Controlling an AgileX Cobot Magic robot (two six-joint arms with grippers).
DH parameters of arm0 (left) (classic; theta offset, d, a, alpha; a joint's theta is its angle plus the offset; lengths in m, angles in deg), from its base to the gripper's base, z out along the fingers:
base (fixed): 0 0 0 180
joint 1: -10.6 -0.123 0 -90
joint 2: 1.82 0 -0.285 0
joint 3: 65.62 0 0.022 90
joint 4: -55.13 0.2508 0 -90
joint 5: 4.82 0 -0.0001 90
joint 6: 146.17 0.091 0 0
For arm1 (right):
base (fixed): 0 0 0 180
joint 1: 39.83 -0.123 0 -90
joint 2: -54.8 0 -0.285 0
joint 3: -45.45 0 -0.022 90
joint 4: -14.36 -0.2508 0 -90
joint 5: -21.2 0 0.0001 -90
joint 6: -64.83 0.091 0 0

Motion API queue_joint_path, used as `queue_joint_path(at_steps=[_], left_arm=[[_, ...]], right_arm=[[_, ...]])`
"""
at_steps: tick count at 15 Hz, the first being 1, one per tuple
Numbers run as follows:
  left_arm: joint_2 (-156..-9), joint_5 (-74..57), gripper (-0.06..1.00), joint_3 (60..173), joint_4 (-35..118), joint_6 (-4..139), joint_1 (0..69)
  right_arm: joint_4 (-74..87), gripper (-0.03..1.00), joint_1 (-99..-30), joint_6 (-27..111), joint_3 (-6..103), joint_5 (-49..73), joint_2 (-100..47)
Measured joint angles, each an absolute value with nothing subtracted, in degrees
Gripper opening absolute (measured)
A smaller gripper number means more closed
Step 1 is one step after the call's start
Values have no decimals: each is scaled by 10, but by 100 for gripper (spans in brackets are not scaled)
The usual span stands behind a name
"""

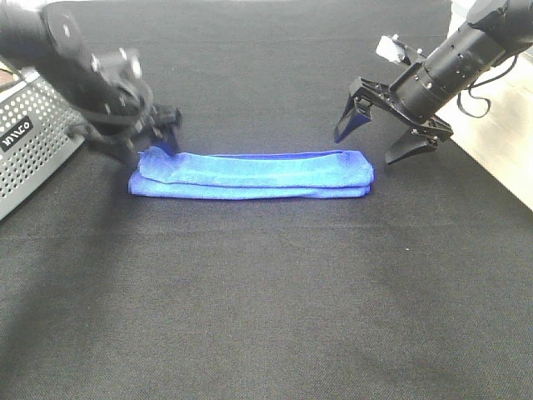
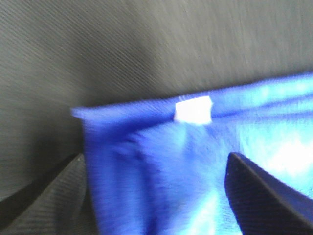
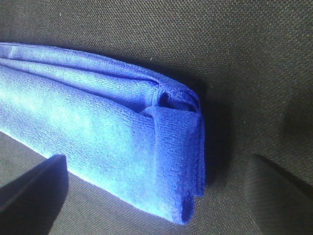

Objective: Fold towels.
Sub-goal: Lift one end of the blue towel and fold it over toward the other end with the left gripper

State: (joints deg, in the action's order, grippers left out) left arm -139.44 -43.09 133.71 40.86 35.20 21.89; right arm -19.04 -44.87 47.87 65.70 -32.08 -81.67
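Observation:
The royal-blue towel [image 1: 250, 173] lies on the black table cloth, folded into a long narrow strip running left to right. My left gripper [image 1: 156, 143] is open at the towel's left end, its fingers on either side of that end. The left wrist view shows this end [image 2: 161, 186] with the small white tag [image 2: 193, 110] between the two dark fingers [image 2: 264, 196]. My right gripper [image 1: 368, 143] is open just above the towel's right end. In the right wrist view the layered right end [image 3: 146, 147] lies between the fingers [image 3: 29, 191], which do not touch it.
A perforated grey basket [image 1: 33, 142] stands at the left edge, close behind the left arm. The table's right edge with a pale floor or surface [image 1: 500, 150] runs under the right arm. Black cloth [image 1: 266, 300] stretches in front of the towel.

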Motion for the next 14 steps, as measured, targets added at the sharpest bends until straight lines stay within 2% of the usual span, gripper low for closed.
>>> queue_joint_path(at_steps=[4, 8, 10, 11, 14], left_arm=[[-1416, -458, 74, 1337, 402, 330, 218], [-1436, -437, 74, 1337, 315, 400, 219], [-1441, -433, 70, 1338, 295, 414, 219], [-1442, -427, 59, 1338, 292, 415, 218], [-1448, -425, 15, 1338, 287, 415, 218]], right_arm=[[-190, 91, -449, 479, 657, -321, -817], [-190, 91, -449, 479, 657, -320, -817], [-190, 91, -449, 479, 657, -316, -817], [-190, 91, -449, 479, 657, -314, -817], [-190, 92, -449, 479, 657, -314, -817]])
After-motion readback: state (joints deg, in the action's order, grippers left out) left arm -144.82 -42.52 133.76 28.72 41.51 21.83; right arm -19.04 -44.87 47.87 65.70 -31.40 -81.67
